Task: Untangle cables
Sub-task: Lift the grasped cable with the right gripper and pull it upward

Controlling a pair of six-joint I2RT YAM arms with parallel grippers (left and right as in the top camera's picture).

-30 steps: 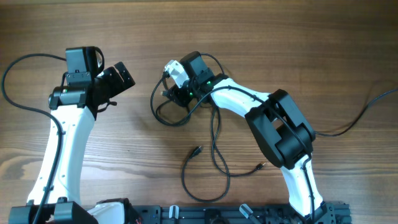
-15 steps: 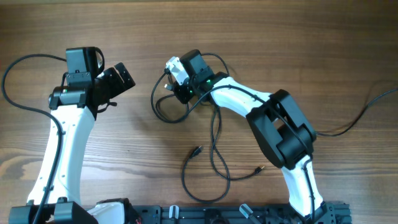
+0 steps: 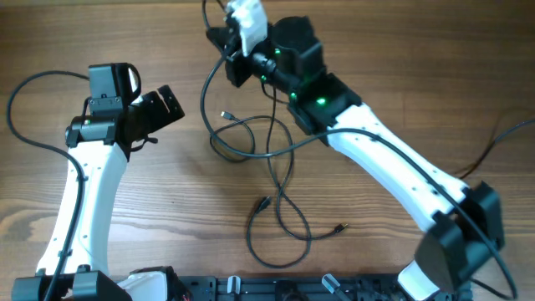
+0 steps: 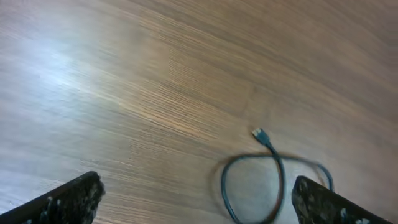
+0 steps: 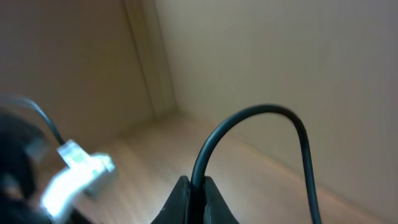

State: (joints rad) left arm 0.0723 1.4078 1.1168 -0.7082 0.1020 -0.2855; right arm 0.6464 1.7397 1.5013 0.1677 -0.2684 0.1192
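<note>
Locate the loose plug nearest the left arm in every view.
Overhead: the plug lies left of centre in the upper half, at the top of a cable loop.
Left wrist: right of centre, lower half, just above the same loop.
Right wrist: not in it; only a cable pinched in the right gripper's shut jaws.
Shared landmark: the loop, in the overhead and left wrist views.

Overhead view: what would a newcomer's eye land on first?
The right hand, reaching to the top of the view over the wooden table, is shut on one thin black cord and holds it up off the surface. Below it, a loose tangle of thin black cords with small plug ends sprawls mid-table. The left hand hangs open beside the tangle, empty.
</note>
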